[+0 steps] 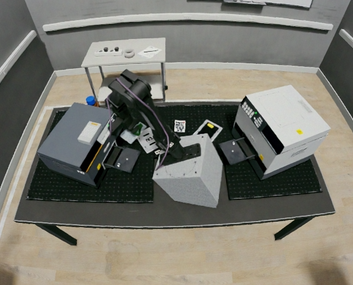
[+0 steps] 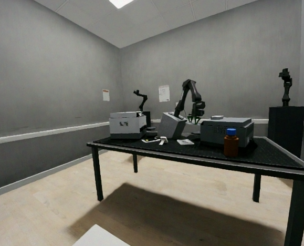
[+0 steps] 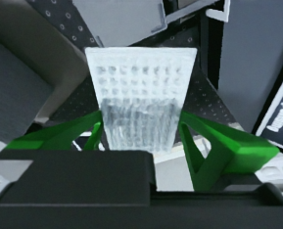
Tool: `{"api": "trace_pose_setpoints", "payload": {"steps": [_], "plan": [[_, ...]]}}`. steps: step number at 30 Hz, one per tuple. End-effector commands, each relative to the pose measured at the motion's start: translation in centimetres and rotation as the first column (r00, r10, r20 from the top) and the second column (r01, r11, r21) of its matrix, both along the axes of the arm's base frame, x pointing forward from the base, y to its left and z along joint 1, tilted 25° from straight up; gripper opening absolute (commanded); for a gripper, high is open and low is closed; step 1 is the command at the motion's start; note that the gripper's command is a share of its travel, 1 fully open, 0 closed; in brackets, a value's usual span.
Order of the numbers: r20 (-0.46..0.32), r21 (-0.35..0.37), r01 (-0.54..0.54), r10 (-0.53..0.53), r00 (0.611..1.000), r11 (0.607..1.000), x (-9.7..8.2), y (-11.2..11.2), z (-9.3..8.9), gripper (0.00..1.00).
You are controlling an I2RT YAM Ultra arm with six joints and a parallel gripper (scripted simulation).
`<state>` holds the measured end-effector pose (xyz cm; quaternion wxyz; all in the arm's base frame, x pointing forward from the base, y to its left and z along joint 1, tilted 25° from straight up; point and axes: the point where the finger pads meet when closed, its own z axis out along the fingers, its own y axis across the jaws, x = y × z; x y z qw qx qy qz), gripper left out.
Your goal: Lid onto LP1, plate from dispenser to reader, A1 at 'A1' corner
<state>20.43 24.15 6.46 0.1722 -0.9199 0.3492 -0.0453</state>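
Observation:
My gripper (image 3: 140, 114) (image 2: 193, 122) is shut on the sides of the plate (image 3: 140, 73) (image 1: 128, 136). The plate is pale and translucent, its wells showing; I cannot tell whether the lid is on it. It hangs in the air beside the dispenser (image 1: 69, 131) (image 2: 226, 123). The dispenser's stage (image 1: 127, 160) (image 3: 122, 22) is bare. The reader (image 1: 288, 107) (image 2: 125, 128) is at the right in the top view, its stage (image 1: 231, 151) bare. A white bench pad (image 1: 143, 141) (image 2: 185, 142) lies near the arm base; its partly covered lettering is not clearly readable.
The bottle (image 1: 91, 100) (image 2: 231, 146) with a blue cap stands behind the dispenser. The sloped grey arm base (image 1: 197, 184) stands between the machines. A white-bordered dark panel (image 1: 207, 130) with a yellow piece and a printed code card (image 1: 179, 126) lie behind the base. A white box (image 1: 89, 133) lies on the dispenser.

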Motion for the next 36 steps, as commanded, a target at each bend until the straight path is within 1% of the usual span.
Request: {"api": "trace_pose_setpoints", "payload": {"steps": [1,4,6,13,16,18,20,25,28,33,36], "plan": [[-0.018,0.0,0.05,-0.05,0.999,0.999,1.1,-0.3,0.3,0.86],[-0.013,0.005,0.042,-0.042,0.999,0.999,1.3,-0.4,0.5,0.86],[-0.016,-0.001,0.037,-0.037,0.999,0.999,1.7,-0.7,0.1,0.86],[-0.041,-0.015,0.129,-0.129,0.991,0.992,3.1,-2.0,-0.4,0.86],[-0.04,-0.016,0.116,-0.117,0.992,0.993,3.6,-2.5,-0.6,0.86],[-0.047,-0.02,0.138,-0.139,0.989,0.99,4.0,-2.9,-0.7,0.86],[-0.047,-0.02,0.138,-0.139,0.989,0.99,4.0,-2.9,-0.7,0.86],[-0.063,-0.032,0.207,-0.209,0.976,0.978,4.9,-3.9,-1.1,0.86],[-0.064,-0.031,0.194,-0.196,0.979,0.98,5.4,-4.4,-1.3,0.86],[-0.083,-0.04,0.261,-0.263,0.961,0.965,6.2,-5.5,-1.6,0.86],[-0.088,-0.046,0.282,-0.285,0.954,0.958,6.6,-5.9,-1.8,0.86]]}}
